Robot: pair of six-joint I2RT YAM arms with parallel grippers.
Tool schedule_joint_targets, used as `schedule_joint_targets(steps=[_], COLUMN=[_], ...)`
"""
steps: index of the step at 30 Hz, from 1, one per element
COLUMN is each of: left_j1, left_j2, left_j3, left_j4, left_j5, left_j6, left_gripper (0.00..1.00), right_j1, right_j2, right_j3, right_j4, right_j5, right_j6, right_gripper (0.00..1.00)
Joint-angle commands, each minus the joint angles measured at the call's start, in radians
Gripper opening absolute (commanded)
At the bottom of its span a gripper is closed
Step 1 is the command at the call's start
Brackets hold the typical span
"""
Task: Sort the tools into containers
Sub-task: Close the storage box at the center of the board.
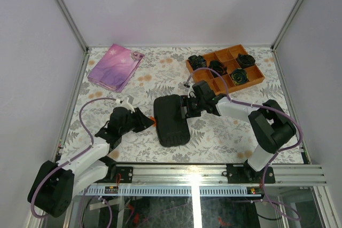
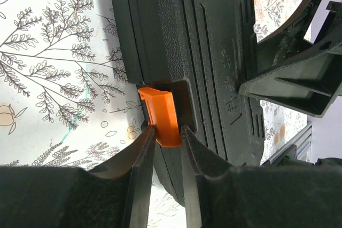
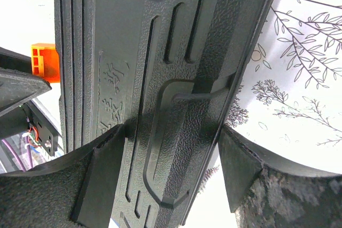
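Observation:
The container, a black oblong tool case (image 1: 171, 120), lies shut in the middle of the table. No tools show in any view. In the left wrist view my left gripper (image 2: 167, 134) is shut on the case's orange tab (image 2: 162, 113), one finger against each side of it. From above, that gripper (image 1: 145, 121) sits at the case's left edge. My right gripper (image 1: 187, 108) reaches in from the right. Its jaws (image 3: 170, 132) stand wide and grip the case at its right side: one finger presses on each side of it.
An orange compartment tray (image 1: 255, 81) holding black rosette bundles stands at the back right, close behind the right arm. A pink-purple fabric pouch (image 1: 115, 67) lies at the back left. Grey walls enclose the floral table on three sides.

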Motion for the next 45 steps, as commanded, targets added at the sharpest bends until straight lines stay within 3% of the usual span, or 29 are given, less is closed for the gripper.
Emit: schedule_joint_targets(steps=[1, 12, 21, 35, 45], left_j1=[-0.016, -0.056, -0.061, -0.062, -0.062], left_j2=[0.007, 0.093, 0.097, 0.114, 0.120], left_j3=[0.055, 0.052, 0.059, 0.062, 0.043], left_j4=[0.121, 0.206, 0.201, 0.134, 0.081], left_j5=[0.008, 0.009, 0.001, -0.049, -0.085], left_j6=[-0.019, -0.045, -0.043, -0.025, -0.025], left_gripper=[0.23, 0.24, 0.38, 0.33, 0.37], right_j1=[0.014, 0.014, 0.014, 0.014, 0.014], right_j2=[0.080, 0.082, 0.090, 0.098, 0.105], right_j3=[-0.048, -0.054, -0.047, -0.040, -0.041], right_j4=[-0.117, -0.119, -0.121, -0.123, -0.120], right_j5=[0.070, 0.064, 0.055, 0.049, 0.043], right_j6=[-0.065, -0.066, -0.068, -0.069, -0.070], right_gripper=[0.28, 0.27, 0.27, 0.26, 0.26])
